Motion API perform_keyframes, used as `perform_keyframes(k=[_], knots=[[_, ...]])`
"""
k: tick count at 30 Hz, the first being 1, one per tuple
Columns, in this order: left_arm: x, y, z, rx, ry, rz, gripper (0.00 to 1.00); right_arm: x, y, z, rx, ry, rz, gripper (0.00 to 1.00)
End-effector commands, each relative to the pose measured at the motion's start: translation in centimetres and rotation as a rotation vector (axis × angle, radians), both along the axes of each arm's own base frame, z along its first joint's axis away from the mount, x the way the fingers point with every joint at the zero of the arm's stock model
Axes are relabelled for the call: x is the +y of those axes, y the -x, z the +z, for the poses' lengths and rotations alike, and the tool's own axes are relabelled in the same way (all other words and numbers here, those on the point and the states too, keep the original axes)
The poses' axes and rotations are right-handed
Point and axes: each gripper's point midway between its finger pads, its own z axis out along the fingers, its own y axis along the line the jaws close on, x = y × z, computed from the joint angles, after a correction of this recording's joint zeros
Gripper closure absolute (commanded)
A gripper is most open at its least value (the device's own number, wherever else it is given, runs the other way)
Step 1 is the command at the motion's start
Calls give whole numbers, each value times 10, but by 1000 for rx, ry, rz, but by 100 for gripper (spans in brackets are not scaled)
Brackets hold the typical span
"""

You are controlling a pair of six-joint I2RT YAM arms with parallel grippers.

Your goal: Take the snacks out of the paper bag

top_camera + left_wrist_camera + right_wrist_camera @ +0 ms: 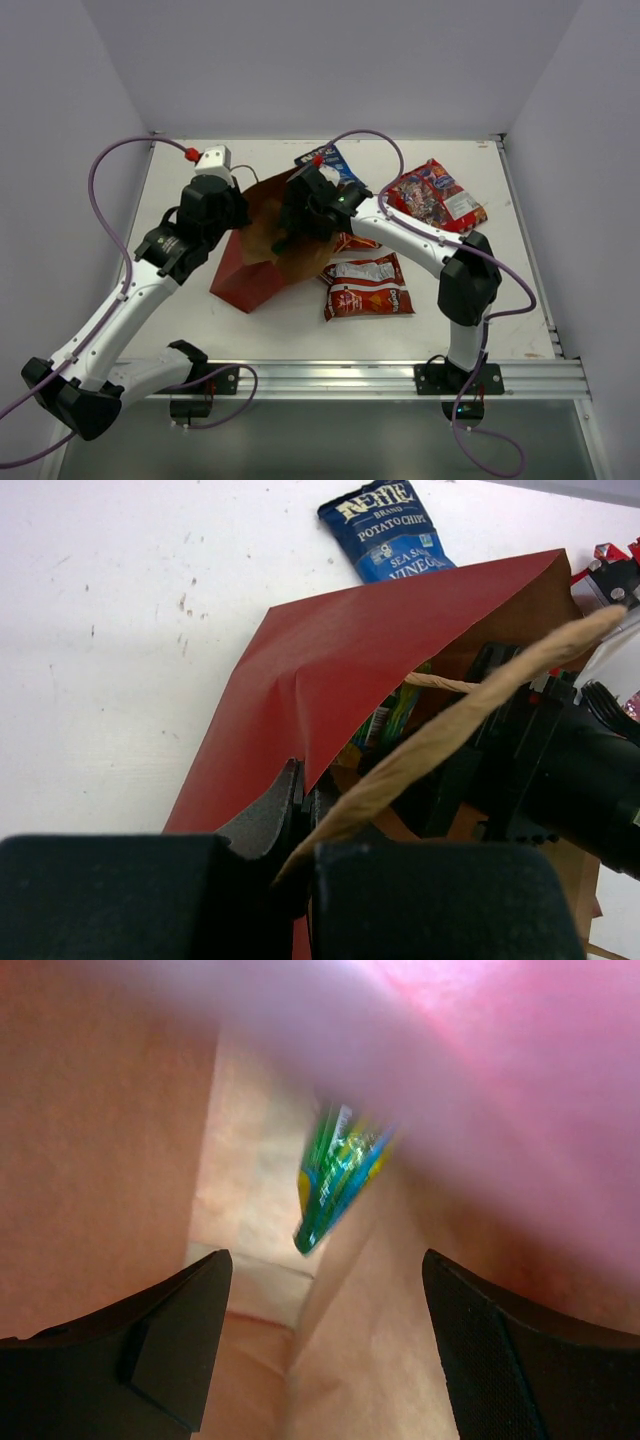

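Note:
The red paper bag (245,280) lies on the table with its brown mouth facing up and right. My left gripper (228,218) is shut on the bag's red rim (300,710), beside a cord handle (470,705). My right gripper (292,238) reaches into the mouth; in its wrist view it (327,1260) is open and empty, short of the green-yellow packet (335,1185), which also shows in the left wrist view (395,720). Outside lie the blue packet (335,163), the larger red multicolour packet (435,195) and two red-and-silver chip bags (368,295) (352,243).
The white table (500,300) has grey walls on three sides and a metal rail (350,375) along the near edge. The right arm's forearm (410,235) passes over the chip bags. The blue packet (385,530) lies just beyond the bag's mouth.

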Motion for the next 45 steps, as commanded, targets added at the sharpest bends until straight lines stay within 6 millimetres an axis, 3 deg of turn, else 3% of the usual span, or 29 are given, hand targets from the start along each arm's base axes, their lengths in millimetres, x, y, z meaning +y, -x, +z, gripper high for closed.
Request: perform_keyframes(k=[1,4,7,12,21,29,33,37,38,41,45], knots=[[-15,-2,10,-30,96,-15,100,2,-15,20,-84,-84,-96,21],[-16,-3,9,-24,95,-16,100,7,-19,42,-153,-158,-92,21],[-15,-5,10,-24,93,-3,100,2,-14,47,-178,-162,-89,21],[-15,-7,12,-21,106,17,100,-5,-11,34,-151,-138,-118,21],[-22,-8,10,-3,132,6,100,1,-20,21,-162,-103,-154,23],[-15,-6,22,-36,114,23,100,-24,-11,1,-117,17,-183,27],[-12,-7,21,-40,94,37,100,-32,-14,29,-203,10,-170,27],[-14,-9,16,-23,86,33,100,-30,-19,83,-371,-34,-127,27],[-14,-10,16,-23,87,35,100,-31,-19,88,-396,-24,-118,27],[-15,-11,19,-27,89,35,100,-29,-16,91,-388,-35,-126,27],[-15,-12,24,-38,96,38,100,-23,-10,63,-288,-9,-126,27]])
